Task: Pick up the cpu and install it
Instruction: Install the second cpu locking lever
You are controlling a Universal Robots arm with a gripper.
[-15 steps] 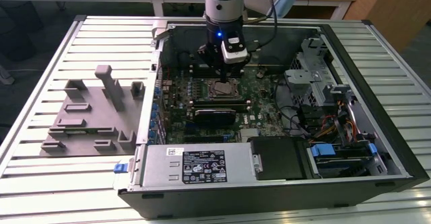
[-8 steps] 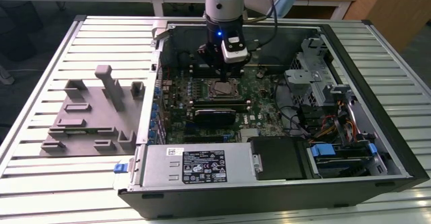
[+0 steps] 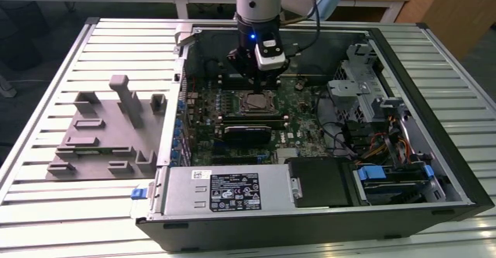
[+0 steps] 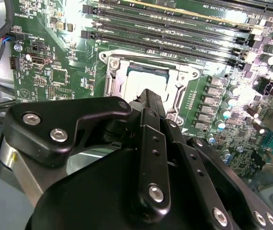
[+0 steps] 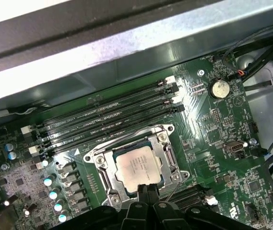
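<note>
We see the cpu (image 5: 137,166) seated in its socket (image 5: 167,158), install nearly done; the gripper (image 5: 146,191) hangs just above, fingertips together, clenched on nothing

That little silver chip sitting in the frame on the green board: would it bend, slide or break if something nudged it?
The cpu looks like a flat metal-topped square, so probably stiff and light. Its smooth top may be slippery. Lying within the socket frame, it likely won't slide, and being flat it cannot roll.

Hand (image 4: 148,103) hides near edge of cpu (image 4: 143,79); fingertip gap closed.
</note>
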